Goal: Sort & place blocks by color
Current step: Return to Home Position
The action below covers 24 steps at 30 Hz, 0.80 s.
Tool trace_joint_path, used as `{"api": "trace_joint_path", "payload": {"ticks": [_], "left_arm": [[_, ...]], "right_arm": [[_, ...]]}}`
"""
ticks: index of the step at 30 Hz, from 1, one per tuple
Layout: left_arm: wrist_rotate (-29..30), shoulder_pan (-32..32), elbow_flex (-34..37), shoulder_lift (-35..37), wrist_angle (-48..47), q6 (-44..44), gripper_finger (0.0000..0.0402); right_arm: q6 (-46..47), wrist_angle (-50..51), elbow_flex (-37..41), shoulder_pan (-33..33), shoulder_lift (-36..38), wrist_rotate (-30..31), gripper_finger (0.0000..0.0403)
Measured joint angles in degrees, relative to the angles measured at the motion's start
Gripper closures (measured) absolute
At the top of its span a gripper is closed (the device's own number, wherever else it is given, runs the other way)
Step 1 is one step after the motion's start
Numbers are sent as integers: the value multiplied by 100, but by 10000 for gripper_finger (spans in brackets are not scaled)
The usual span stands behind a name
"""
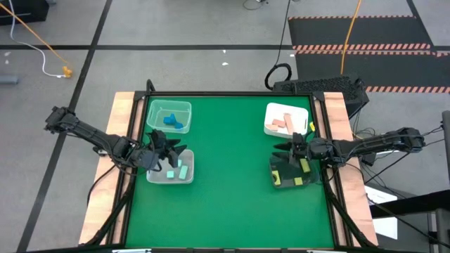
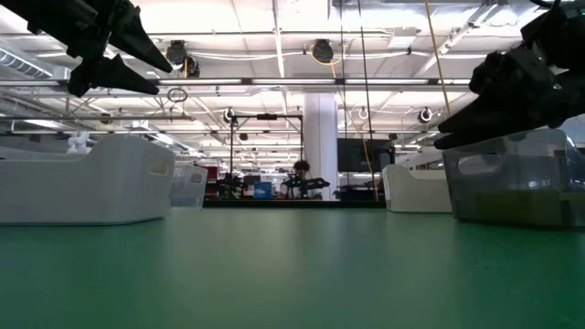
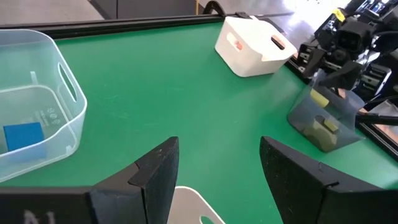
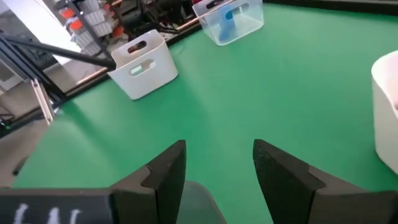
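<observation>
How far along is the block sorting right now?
Sorting looks done: blue blocks sit in the clear bin, mint blocks in the gray bin, tan blocks in the white bin, yellow-green blocks in the dark bin. No loose block shows on the mat. The left tool and right tool are open and empty. Only parking the arms seems left.

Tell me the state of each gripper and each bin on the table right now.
Left gripper: open, empty, over the gray bin's edge.
Right gripper: open, empty, over the dark bin's edge.
Clear bin: upright, holds blue blocks.
Gray bin: upright, holds mint blocks.
White bin: upright, holds tan blocks.
Dark bin: upright, holds yellow-green blocks.
</observation>
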<state>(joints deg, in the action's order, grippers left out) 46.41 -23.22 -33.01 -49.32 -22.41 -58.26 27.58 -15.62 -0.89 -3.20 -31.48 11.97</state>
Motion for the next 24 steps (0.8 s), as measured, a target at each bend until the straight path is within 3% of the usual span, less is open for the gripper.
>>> {"api": "trace_joint_path", "payload": {"ticks": [8,24], "left_arm": [[-9,35,2,72,15,-14,176],[-66,430,4,1680,22,-11,176]], "right_arm": [[153,0,2,0,0,-2,222],[155,-31,4,0,-2,-2,222]]}}
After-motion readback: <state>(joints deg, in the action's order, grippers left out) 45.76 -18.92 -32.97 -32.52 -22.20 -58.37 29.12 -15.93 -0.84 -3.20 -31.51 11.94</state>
